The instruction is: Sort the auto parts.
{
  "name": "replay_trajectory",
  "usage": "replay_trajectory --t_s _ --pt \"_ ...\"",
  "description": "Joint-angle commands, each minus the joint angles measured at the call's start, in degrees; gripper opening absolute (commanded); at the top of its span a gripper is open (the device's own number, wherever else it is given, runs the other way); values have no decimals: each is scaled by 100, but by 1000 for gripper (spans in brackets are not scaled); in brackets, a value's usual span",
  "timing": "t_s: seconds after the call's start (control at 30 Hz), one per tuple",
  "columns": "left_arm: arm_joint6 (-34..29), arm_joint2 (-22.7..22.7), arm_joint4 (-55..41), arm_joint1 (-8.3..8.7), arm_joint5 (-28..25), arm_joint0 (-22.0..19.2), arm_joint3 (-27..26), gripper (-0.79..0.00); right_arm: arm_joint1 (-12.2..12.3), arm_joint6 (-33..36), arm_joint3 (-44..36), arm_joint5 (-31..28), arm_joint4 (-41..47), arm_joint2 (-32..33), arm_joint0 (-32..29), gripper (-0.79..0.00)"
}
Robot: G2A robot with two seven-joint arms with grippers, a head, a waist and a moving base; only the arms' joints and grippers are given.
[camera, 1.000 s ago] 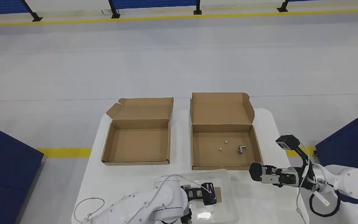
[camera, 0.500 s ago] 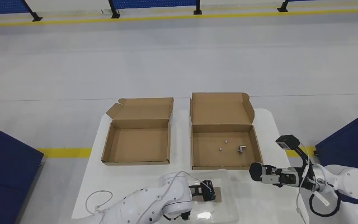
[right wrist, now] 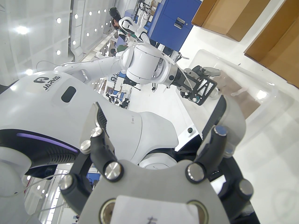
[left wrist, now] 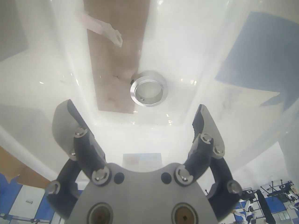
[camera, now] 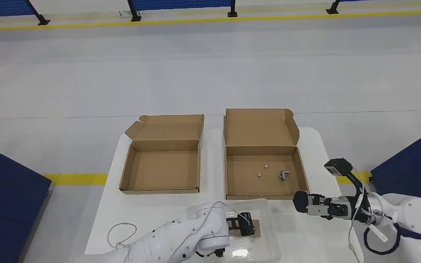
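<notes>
Bright ceiling lights (right wrist: 21, 29), glare spots on clear bin (left wrist: 210, 47), wrist views edge-warped

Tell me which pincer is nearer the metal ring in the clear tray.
Left. The left pincer hangs open over the clear tray, the metal ring just beyond its fingertips. The right pincer sits outside the tray.

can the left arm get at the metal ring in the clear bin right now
Probably yes. The left gripper is open and sits right over the metal ring, which lies flat on the floor of the clear bin with nothing between. The pale bracket lies apart from it.
</notes>
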Motion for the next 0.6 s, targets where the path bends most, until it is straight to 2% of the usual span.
replay_trajectory --t_s 0.0,0.27,0.37,0.4,0.47,0.57 --pt "-2 0 6 2 0 1 -5 0 0 0 0 0 0 0 0 0" --pt "232 -39 157 18 -147 82 79 0 0 0 0 0 0 0 0 0" --pt "196 -77 177 16 -169 87 68 -348 0 0 0 0 0 0 0 0" --pt "176 -92 180 16 -164 92 63 -400 0 0 0 0 0 0 0 0" --pt "115 -119 179 19 -154 109 50 -446 0 0 0 0 0 0 0 0" --pt "45 -172 160 34 -148 145 49 -474 0 0 0 0 0 0 0 0"
